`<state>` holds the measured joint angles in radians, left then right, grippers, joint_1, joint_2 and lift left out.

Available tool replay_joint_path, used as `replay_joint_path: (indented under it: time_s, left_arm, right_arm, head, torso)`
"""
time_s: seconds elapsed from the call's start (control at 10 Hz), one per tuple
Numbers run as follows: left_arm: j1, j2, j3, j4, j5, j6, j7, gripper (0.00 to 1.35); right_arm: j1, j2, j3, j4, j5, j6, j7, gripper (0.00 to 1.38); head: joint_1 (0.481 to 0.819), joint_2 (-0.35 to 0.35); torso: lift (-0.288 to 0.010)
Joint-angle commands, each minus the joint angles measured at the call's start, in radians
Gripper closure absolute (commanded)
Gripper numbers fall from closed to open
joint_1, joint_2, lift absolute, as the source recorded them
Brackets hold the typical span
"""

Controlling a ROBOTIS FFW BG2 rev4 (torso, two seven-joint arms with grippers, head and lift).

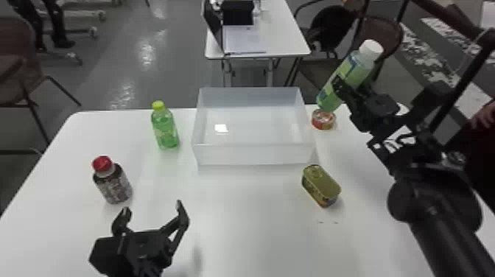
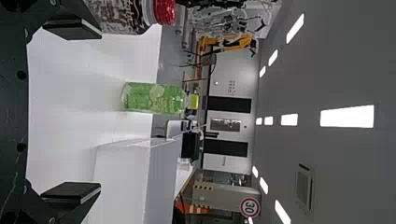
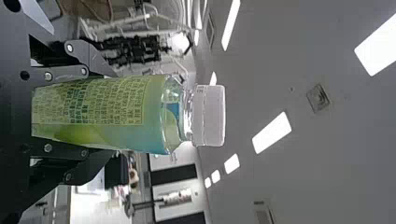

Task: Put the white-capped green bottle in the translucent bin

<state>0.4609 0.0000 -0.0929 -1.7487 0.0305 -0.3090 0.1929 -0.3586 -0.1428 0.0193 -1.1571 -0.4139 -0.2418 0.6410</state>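
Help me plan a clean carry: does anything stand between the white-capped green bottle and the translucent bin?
Only the bin's right wall appears to: the right hand holds the bottle raised outside it. The round tin beside that wall sits low on the table, so it likely isn't in the way.

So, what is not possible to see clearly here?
- White-capped bottle: head view, middle partly behind right end effector.
- Round tin: head view, back partly behind that bottle.
- Red-capped bottle: left wrist view, cut by top edge.
- Bin: left wrist view, cut by bottom edge.
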Motion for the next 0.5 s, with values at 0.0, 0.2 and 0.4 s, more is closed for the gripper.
replay_joint_path:
  time_s: [0.0,0.2,0.4]
  left_arm:
    - [-0.004,-0.003,-0.004,0.0,0.0,0.008,0.0,0.15]
    - [-0.007,-0.003,-0.007,0.001,0.003,0.013,0.0,0.15]
    - [-0.018,-0.003,-0.014,0.008,0.019,0.016,-0.001,0.15]
  right_arm:
    - [-0.077,0.0,0.024,0.102,0.0,0.021,0.068,1.04]
    - [-0.157,0.022,0.047,0.241,0.01,0.081,0.174,1.04]
    - [-0.198,0.039,0.05,0.339,0.035,0.111,0.235,1.04]
  head:
    - [0.695,0.027]
    - [0.695,0.054]
    - [0.695,0.08]
  torso:
    - [-0.114]
    - [-0.114]
    - [-0.114]
